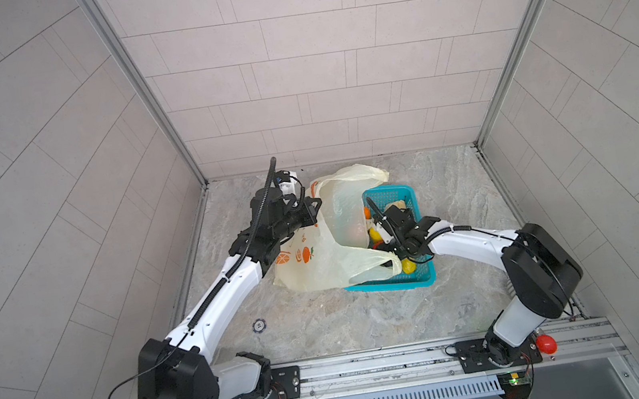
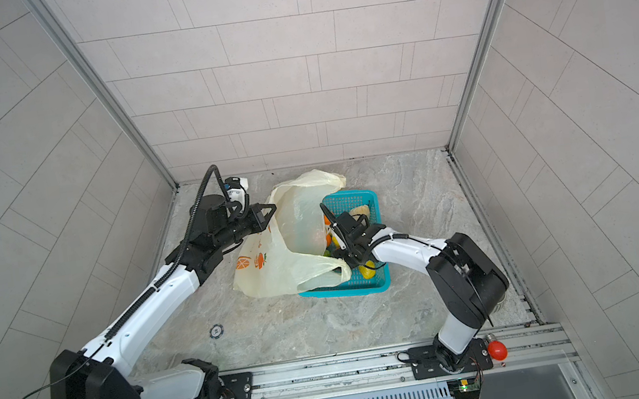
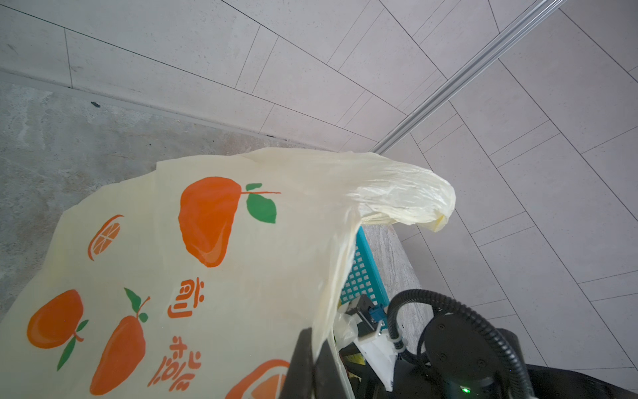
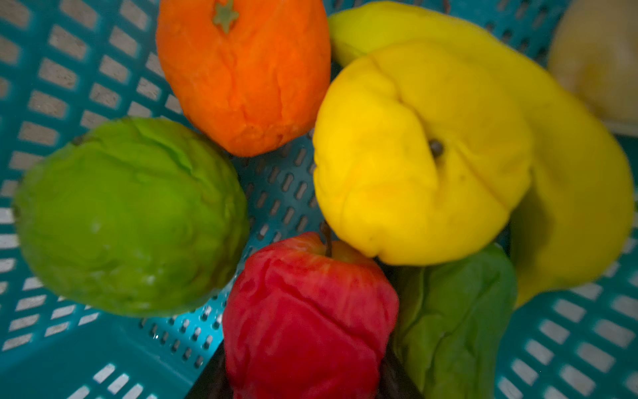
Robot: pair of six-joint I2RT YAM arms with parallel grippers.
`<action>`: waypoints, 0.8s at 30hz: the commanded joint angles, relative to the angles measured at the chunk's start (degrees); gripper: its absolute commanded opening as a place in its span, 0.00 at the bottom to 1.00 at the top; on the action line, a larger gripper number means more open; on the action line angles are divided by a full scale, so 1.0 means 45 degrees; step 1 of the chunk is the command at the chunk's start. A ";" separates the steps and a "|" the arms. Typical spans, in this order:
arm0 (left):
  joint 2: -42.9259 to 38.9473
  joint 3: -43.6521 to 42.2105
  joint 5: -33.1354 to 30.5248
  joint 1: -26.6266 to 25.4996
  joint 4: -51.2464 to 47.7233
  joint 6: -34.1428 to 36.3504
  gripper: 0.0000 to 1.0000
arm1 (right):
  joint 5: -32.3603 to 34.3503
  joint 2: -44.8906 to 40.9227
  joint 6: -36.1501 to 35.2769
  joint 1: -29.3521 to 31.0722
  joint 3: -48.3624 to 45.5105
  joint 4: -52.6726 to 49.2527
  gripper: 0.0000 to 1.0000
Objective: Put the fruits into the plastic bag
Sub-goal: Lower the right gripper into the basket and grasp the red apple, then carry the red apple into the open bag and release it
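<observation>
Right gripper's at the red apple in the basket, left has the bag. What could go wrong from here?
1. The red apple sits between the fingers of the right gripper, crowded by the yellow fruit and a green fruit; lifting may drag them or lose the apple.
2. Only the left gripper pinches the plastic bag; its loose handle lies over the basket corner beside the right arm and might snag.

Plastic bag (image 3: 214, 276) up close: pale yellow film, orange fruit prints, green leaves, orange characters. Edge pinched tight in left gripper (image 3: 314, 349), dark fingers (image 3: 302, 359) closed on the film. Just right of that edge, teal mesh basket (image 3: 362, 273). Further right, right arm (image 3: 462, 345): black housing, corrugated cable, green LED lit. Bunched bag handle (image 3: 407, 193) lifted above marbled table (image 3: 51, 155). Tiled wall (image 3: 310, 69) at far side.
</observation>
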 commanded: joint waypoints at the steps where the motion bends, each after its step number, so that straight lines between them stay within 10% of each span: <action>1: 0.0009 -0.0114 0.0118 0.0060 0.0158 0.0180 0.00 | 0.0759 -0.2192 -0.0087 -0.0106 -0.0134 -0.0840 0.39; 11: 0.0018 -0.0042 0.0359 0.0055 0.0207 0.0310 0.00 | -0.1420 -0.5719 -0.1219 -0.0116 -0.0235 0.0689 0.39; 24: -0.0147 -0.0840 0.1380 0.0011 0.1119 -0.0966 0.00 | -0.3593 -0.0557 -0.0982 0.0825 0.3456 0.3325 0.42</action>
